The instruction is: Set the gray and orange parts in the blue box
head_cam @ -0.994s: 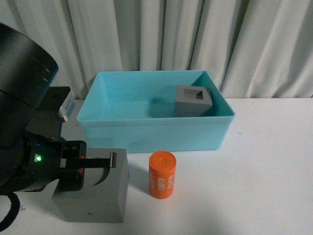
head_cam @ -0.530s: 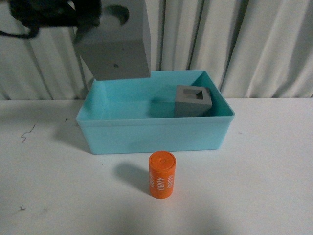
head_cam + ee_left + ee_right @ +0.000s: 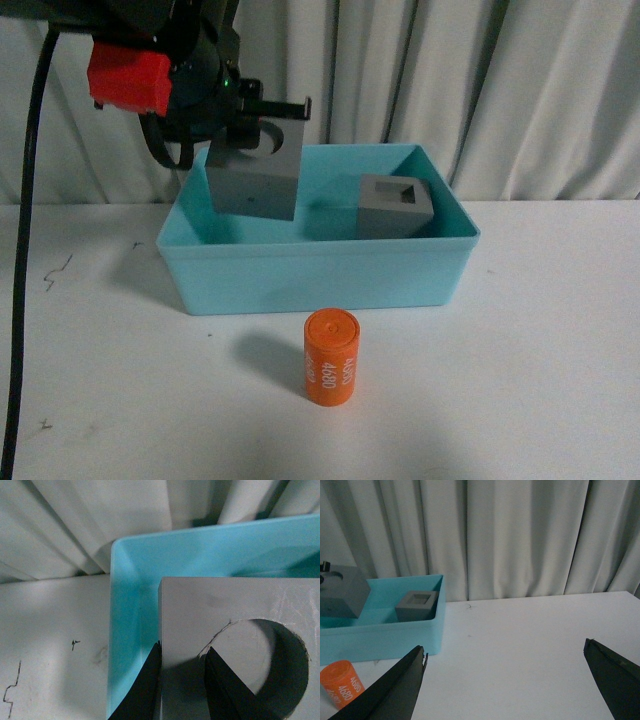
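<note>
The gray cube with the round recess hangs slightly tilted over the left part of the blue box, recess facing up. The left gripper pinches one wall of this cube. In the left wrist view one black finger lies against the cube's outer side and the other sits inside the round recess. The gray cube with the square recess rests inside the box toward its far right corner, opening upward. The orange cylinder stands upright on the white table, near the box's near wall but apart from it, with white numerals on its side. The right gripper hovers over the table to the right of the box, jaws spread wide and holding nothing. A pale curtain hangs behind the box.
</note>
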Available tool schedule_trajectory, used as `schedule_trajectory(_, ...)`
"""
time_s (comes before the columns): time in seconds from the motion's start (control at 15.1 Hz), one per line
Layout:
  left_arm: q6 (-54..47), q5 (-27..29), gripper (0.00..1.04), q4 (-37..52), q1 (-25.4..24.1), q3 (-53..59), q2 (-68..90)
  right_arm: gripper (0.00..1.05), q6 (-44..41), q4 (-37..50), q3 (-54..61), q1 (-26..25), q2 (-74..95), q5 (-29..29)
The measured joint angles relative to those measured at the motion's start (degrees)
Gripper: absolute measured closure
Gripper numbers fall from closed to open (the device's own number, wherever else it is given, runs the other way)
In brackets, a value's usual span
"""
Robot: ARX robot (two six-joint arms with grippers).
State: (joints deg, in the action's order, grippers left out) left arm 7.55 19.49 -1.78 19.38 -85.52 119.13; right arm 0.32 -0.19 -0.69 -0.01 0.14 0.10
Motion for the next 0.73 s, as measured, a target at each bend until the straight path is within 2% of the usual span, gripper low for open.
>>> schedule_trajectory(0.53, -0.15, 0.0, 0.85, -0.35, -1.92, -2.21, 3.96, 0.06, 0.0, 0.0, 0.0, 0.0, 0.0, 0.0)
schedule_trajectory(0.73, 0.22, -0.22, 0.51, -0.22, -2.32, -1.66, 4.13, 0.06, 0.0, -0.02, 0.0, 0.0, 0.0, 0.0)
